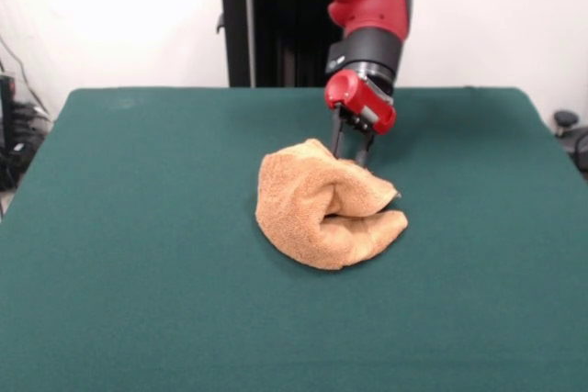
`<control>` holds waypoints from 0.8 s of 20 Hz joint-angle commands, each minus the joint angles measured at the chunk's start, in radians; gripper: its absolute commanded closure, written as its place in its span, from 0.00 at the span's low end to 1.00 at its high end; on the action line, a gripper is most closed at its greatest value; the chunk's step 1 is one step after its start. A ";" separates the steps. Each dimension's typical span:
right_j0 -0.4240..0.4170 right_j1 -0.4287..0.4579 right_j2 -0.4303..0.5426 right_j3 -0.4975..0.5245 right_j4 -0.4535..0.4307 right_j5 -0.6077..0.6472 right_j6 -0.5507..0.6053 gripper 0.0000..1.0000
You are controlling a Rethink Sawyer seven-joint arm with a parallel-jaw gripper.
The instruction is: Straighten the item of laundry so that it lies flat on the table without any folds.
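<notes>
The item of laundry [322, 213], a light orange-tan terry towel, lies crumpled near the middle of the table [138, 227]. It is folded over itself, with a rolled fold along its front right side. My gripper [352, 155] hangs from the red arm at the towel's far edge, pointing down. Its two dark fingers [337, 140] stand apart, with green cloth showing between them. Their tips are low against the towel's upper rim and partly hidden by it. I see no cloth pinched between them.
The black pedestal [266, 25] stands at the table's far side. Dark cables and gear [14, 135] sit off the left edge, and a small black object [565, 121] off the right edge. Green cloth surrounds the towel on all sides.
</notes>
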 commanded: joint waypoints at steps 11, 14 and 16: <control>-0.023 0.037 0.064 -0.156 0.055 -0.083 0.093 0.00; -0.018 0.041 0.059 -0.159 0.062 -0.081 0.080 0.00; -0.013 0.041 0.056 -0.159 0.065 -0.076 0.072 1.00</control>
